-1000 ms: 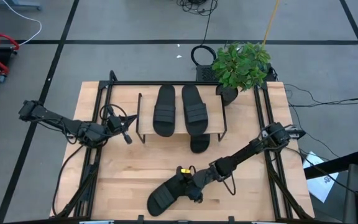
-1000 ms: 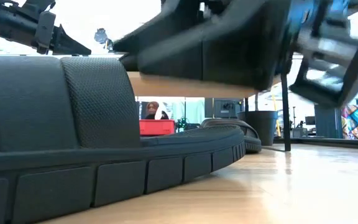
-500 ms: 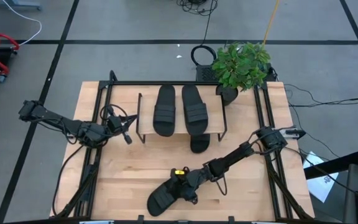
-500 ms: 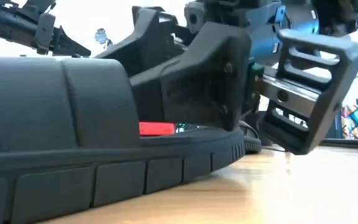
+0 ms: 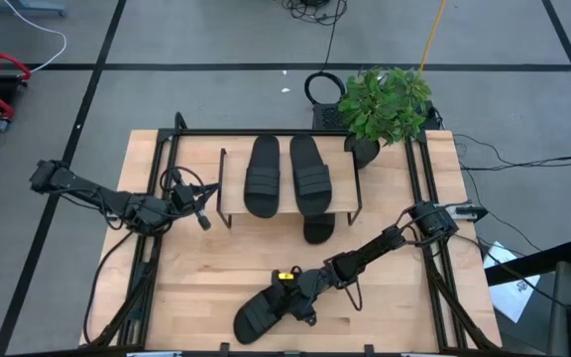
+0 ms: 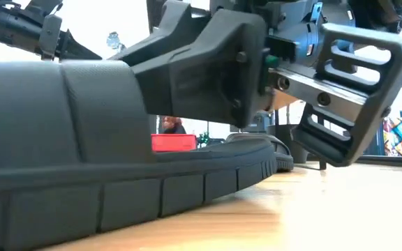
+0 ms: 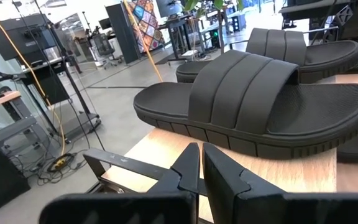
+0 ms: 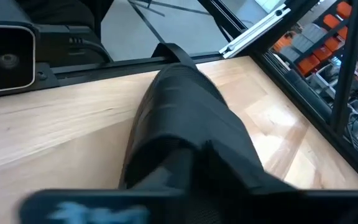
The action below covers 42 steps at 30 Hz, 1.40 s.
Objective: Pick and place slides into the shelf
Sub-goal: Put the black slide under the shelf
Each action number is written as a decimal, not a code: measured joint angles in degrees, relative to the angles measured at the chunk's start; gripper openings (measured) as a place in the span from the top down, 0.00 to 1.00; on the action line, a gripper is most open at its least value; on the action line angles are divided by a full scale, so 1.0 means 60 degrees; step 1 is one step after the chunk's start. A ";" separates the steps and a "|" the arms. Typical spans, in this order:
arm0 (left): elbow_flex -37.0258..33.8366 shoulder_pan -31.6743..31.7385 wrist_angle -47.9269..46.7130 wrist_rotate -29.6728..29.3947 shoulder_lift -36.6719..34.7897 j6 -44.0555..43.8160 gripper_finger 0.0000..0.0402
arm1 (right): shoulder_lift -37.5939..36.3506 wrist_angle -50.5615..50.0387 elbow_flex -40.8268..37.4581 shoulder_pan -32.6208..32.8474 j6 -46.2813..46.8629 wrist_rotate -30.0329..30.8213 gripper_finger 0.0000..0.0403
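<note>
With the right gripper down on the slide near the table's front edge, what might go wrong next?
1. The black rubber slide sandal lies close to the wooden table's front edge; a poor grip by the right gripper might nudge it off.
2. The small wooden shelf's top already carries two black slides; a fourth slide pokes out beneath. Free room looks tight, so placing may bump them.
3. The left gripper waits beside the shelf, a possible obstacle.

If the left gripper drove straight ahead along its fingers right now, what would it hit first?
Most likely the nearer slide on the shelf: the left gripper, fingers shut, points at its sole edge. Depth is hard to judge.
</note>
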 joint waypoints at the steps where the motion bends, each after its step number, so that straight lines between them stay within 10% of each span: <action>1: 0.0000 0.0000 0.0000 0.0000 0.0000 -0.0028 0.95 | 0.0000 -0.0001 -0.0001 0.0000 -0.0013 0.0002 0.91; 33: 0.0000 -0.0620 0.0373 0.0356 0.0002 0.1357 0.95 | -0.3902 -0.4708 -0.0020 0.1216 -0.0980 0.5560 1.00; 42: 0.0000 -0.1591 0.0702 0.2536 0.0004 0.2502 0.94 | -0.4253 -0.4975 -0.0009 0.1207 -0.0967 0.5572 1.00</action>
